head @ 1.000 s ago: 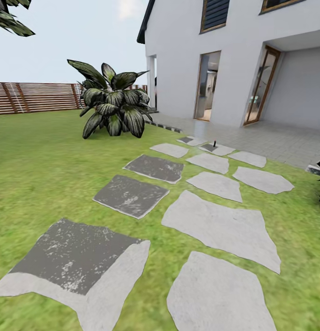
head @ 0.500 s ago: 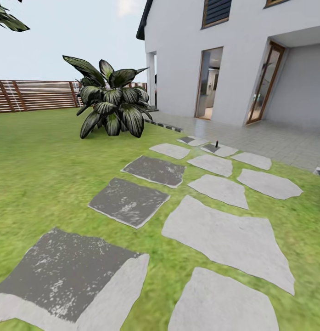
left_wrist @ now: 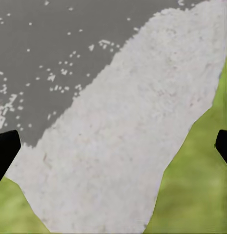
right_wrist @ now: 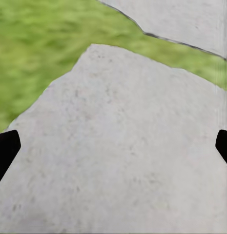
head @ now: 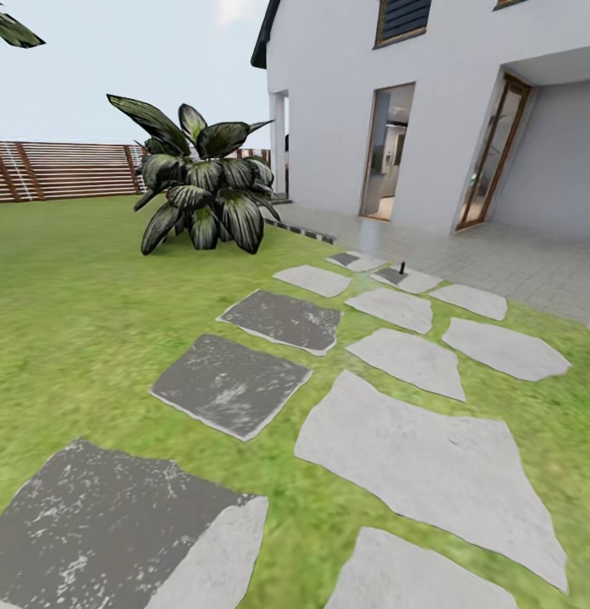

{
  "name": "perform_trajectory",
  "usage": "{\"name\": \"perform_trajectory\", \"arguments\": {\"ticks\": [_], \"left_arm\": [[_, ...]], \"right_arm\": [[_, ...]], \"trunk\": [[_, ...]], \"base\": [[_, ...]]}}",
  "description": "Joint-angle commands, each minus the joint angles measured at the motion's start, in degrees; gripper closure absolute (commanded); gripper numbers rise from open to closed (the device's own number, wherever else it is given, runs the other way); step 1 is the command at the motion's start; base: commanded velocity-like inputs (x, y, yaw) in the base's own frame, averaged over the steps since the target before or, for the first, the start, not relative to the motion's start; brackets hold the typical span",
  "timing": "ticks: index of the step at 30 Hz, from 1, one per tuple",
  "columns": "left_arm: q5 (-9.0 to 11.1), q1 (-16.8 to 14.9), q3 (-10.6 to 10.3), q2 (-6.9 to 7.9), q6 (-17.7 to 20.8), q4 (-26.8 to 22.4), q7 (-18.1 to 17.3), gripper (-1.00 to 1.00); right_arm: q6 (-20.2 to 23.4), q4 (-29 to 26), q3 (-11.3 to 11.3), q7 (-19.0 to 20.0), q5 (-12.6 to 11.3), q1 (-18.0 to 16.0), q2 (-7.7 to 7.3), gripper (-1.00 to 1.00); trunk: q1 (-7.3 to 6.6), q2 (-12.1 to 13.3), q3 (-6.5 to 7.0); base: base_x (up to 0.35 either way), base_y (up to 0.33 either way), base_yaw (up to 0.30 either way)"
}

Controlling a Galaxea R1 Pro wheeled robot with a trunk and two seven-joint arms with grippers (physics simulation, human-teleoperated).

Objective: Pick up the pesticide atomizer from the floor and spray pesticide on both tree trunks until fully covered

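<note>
The pesticide atomizer (head: 402,267) is a tiny black bottle standing on a far slab of the floor (head: 430,461), near the house terrace, well ahead of me. My left gripper (left_wrist: 113,146) hangs open over a slab that is half dark, half light grey, with its black fingertips (left_wrist: 6,148) wide apart and nothing between them. Above a light grey slab with grass beside it, my right gripper (right_wrist: 113,146) is also open and empty. Both tree trunks are out of view.
Grass strips separate the stone slabs that lead toward the white house (head: 430,110) and its tiled terrace (head: 515,262). A striped broad-leaf plant (head: 201,194) stands on the lawn at the left. A brown slat fence (head: 57,169) closes the back.
The whole head view has shifted: the slabs sit lower and nearer, so the camera has moved forward. The atomizer has not moved on its slab.
</note>
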Motion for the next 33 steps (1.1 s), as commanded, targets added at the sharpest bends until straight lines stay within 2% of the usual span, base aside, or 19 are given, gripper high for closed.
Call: {"name": "perform_trajectory", "arguments": {"ticks": [1, 6, 16, 24, 33], "left_arm": [[0.0, 0.0, 0.0, 0.00, 0.0, 0.0, 0.0, -1.00], [0.0, 0.0, 0.0, 0.00, 0.0, 0.0, 0.0, -1.00], [0.0, 0.0, 0.0, 0.00, 0.0, 0.0, 0.0, -1.00], [0.1, 0.0, 0.0, 0.00, 0.0, 0.0, 0.0, -1.00], [0.0, 0.0, 0.1, 0.01, 0.2, 0.0, 0.1, -1.00]], "right_arm": [[0.0, 0.0, 0.0, 0.0, 0.0, 0.0, 0.00, -1.00], [0.0, 0.0, 0.0, 0.0, 0.0, 0.0, 0.00, -1.00], [0.0, 0.0, 0.0, 0.0, 0.0, 0.0, 0.00, -1.00], [0.0, 0.0, 0.0, 0.0, 0.0, 0.0, 0.00, -1.00], [0.0, 0.0, 0.0, 0.0, 0.0, 0.0, 0.00, -1.00]], "trunk": [[0.00, 0.0, 0.00], [0.00, 0.0, 0.00], [0.00, 0.0, 0.00], [0.00, 0.0, 0.00], [0.00, 0.0, 0.00]], "base": [[0.305, -0.130, -0.010], [0.305, -0.130, -0.128], [0.290, -0.119, -0.258], [0.084, -0.015, -0.266], [0.305, 0.000, -0.249]]}}
